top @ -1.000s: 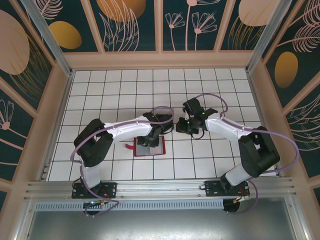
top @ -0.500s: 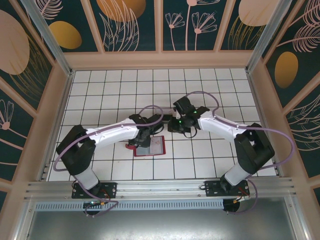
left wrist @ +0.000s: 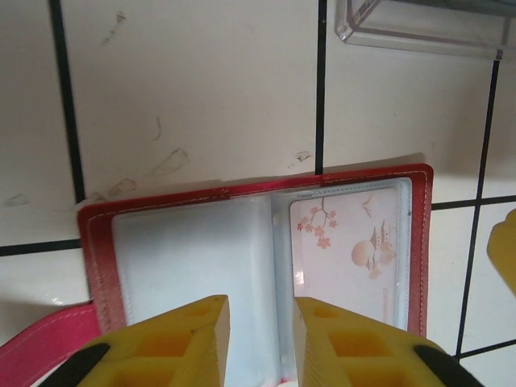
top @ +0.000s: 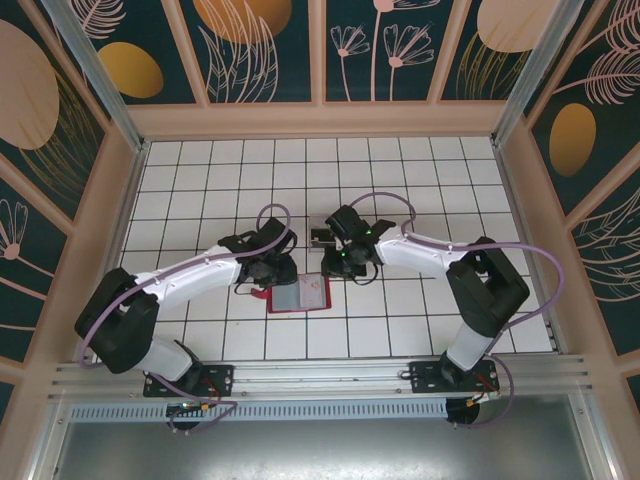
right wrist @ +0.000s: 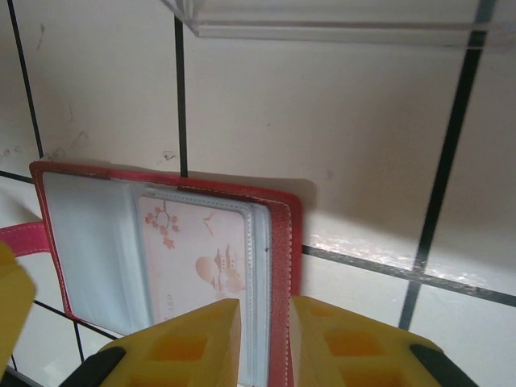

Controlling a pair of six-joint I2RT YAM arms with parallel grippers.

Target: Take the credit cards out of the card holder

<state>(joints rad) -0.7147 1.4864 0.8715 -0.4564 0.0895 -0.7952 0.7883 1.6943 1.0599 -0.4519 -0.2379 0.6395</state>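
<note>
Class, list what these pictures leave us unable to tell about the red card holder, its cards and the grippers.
Card holder near edge: left wrist view, behind the left gripper and the frame's bottom.
Right gripper grip: right wrist view, contact hidden underneath.
Card count: cloudy plastic; one blossom card legible.
Clear box: cut by top edge.
</note>
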